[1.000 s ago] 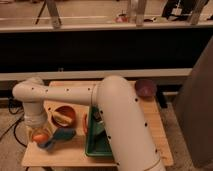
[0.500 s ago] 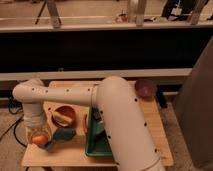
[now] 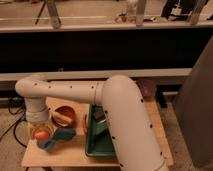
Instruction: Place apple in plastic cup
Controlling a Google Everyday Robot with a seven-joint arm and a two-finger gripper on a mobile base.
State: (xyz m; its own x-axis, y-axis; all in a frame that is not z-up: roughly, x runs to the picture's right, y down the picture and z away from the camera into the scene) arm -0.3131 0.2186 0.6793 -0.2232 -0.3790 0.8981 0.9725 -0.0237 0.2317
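The small orange-red thing at the left front of the wooden table point(image 3: 70, 155) is part of my gripper. A faint clear shape around it is my gripper's own body. My gripper point(image 3: 39, 124) hangs from the white arm point(image 3: 75, 92) above a blue-teal item.
An orange bowl point(image 3: 65, 115) with a pale yellowish item stands right of the gripper. A blue-teal item point(image 3: 56, 139) lies below my gripper. A green tray point(image 3: 99, 137) is at mid-table, partly behind my arm. A purple thing point(image 3: 146, 87) is at the back right.
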